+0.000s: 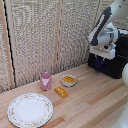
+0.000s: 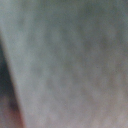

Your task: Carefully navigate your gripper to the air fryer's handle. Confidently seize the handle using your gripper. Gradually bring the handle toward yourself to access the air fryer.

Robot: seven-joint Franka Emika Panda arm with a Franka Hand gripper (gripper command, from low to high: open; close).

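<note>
So the air fryer [image 1: 114, 62] is parked at the far edge of the counter [image 1: 90, 102], over on the exterior view's right, right up against the woven screen [image 1: 45, 35] behind it. The gripper [image 1: 103, 56] is hanging directly in front of its upper front face, tips pointing down, and from this angle it overlaps the black body, so I honestly can't say whether it's touching or just close. The handle I can't pick out at all, it's black on black and the arm's in the way. Whether the jaws are wide or narrow, no idea, they're tiny and dark against the fryer here. The wrist view is zero help, just a blurry grey-green surface filling the whole shot with a dark patch at one edge. Arm-wise, the white arm comes in from the top right corner, bends down at a chunky white wrist block, and the hand points roughly straight down. Rest of the counter, well apart from all that: a pink cup [image 1: 46, 80], a small bowl [image 1: 68, 80] with something yellow in it, an orange block [image 1: 61, 92] near it, and a floral plate [image 1: 30, 110] nearest the camera.
</note>
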